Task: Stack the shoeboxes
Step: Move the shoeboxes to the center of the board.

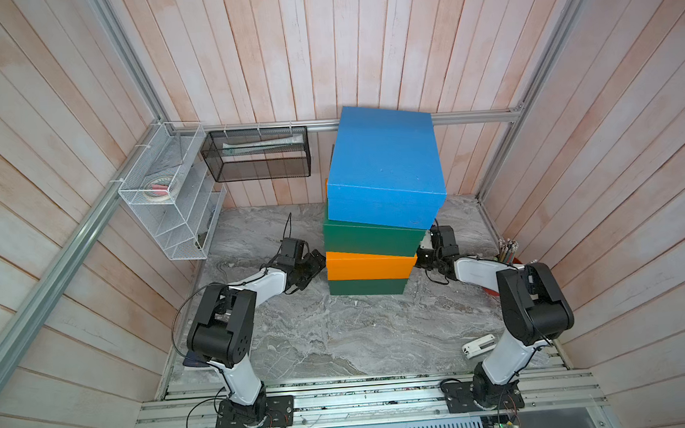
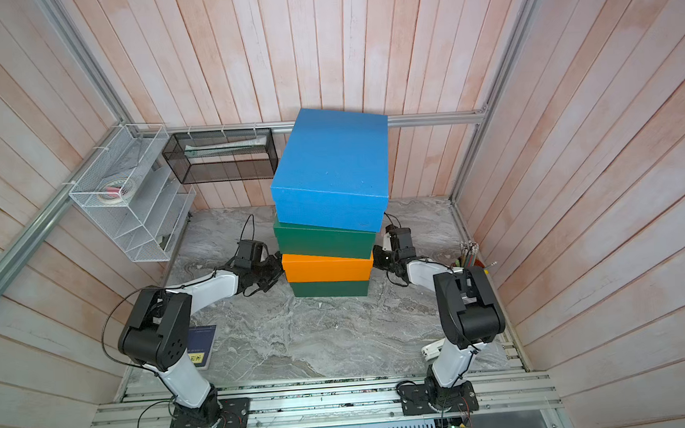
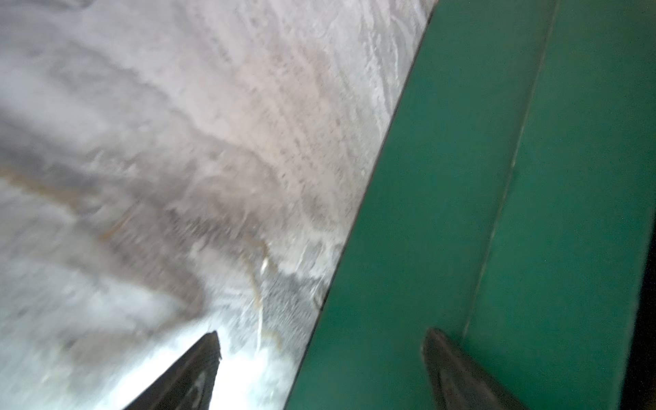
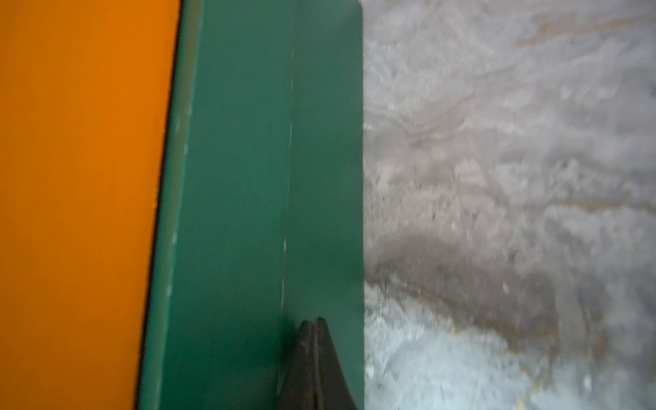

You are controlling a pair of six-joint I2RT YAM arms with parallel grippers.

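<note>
Blue shoebox [image 1: 384,160] atop upper green shoebox [image 1: 370,237]

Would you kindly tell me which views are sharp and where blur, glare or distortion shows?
Both top views: sharp, evenly lit, wall planks fanned by the wide lens. Left wrist view: marble tabletop smeared, white glare by the open left gripper. Right wrist view: soft throughout, the shut right gripper dark against the bottom green shoebox.

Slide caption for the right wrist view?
Shut right hand by the bottom dark green cardboard shoebox, orange cardboard shoebox stacked on it.
</note>
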